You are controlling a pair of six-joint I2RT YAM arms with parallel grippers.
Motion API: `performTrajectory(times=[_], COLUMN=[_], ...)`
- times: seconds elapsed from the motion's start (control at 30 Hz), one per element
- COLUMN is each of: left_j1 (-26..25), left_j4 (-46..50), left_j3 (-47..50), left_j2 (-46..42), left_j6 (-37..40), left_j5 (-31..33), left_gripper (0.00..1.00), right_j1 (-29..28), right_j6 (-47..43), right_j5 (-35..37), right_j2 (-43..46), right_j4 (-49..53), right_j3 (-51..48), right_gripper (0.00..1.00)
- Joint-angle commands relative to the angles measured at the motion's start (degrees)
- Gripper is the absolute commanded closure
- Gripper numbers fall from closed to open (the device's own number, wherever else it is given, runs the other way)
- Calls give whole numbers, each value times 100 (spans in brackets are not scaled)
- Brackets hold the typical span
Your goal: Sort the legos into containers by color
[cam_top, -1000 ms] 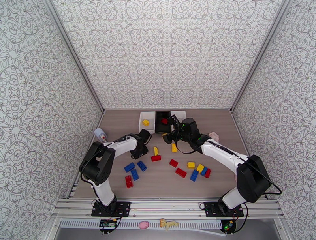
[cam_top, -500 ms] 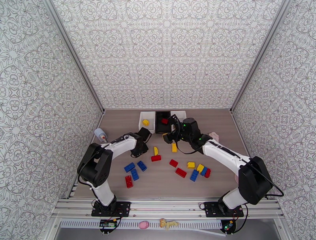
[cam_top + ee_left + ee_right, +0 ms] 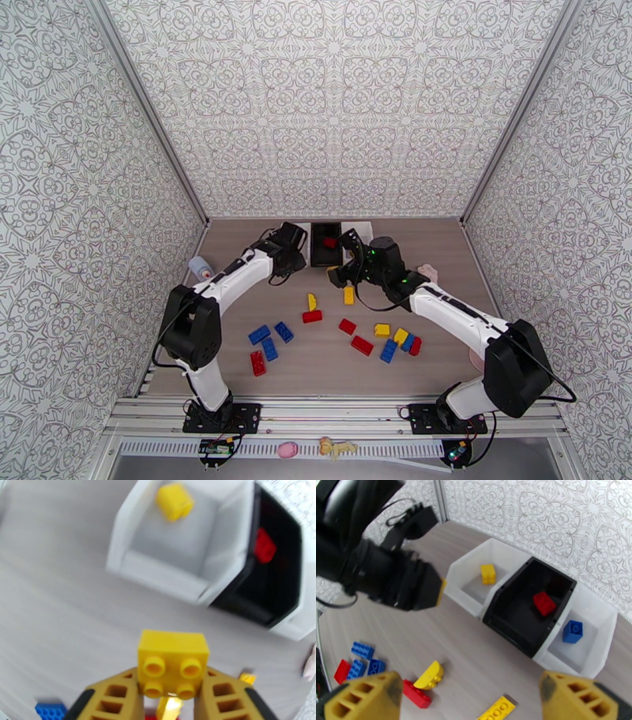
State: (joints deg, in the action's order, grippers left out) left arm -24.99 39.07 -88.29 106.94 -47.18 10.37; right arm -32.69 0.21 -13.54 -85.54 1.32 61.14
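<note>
My left gripper (image 3: 173,687) pinches a small yellow studded plastic brick (image 3: 173,653), apparently shallowly; the view is blurred. Released short of the far-left white plastic bin (image 3: 158,578), it misses. Right gripper (image 3: 470,697) wide, empty.

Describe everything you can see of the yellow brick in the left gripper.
The yellow brick is a small, smooth plastic block, two-by-two, its four round studs facing the wrist camera. The left gripper is shut on it, one tan finger pressed against each side. It hangs above the tabletop, short of the white bin, touching nothing else.
</note>
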Motion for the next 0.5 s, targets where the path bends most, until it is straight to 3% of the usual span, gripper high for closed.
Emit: performTrajectory(times=[0.0,0.23,0.47], left_j1=[171,411,569], left_j4=[-68,77,-59], left_j3=[-673,-1913,-2343], left_j2=[588,1579,2028], left_j6=[375,516,579], left_j5=[123,37,-183], left_gripper=[72,72,70], right_j1=[-20,-21,-22], right_j6=[102,137,136], right_j5=[106,179,244], right_j2=[143,143,148], right_j4=[-42,-31,-44], right_j3=[-124,-132,-100], right_gripper=[6,6,6])
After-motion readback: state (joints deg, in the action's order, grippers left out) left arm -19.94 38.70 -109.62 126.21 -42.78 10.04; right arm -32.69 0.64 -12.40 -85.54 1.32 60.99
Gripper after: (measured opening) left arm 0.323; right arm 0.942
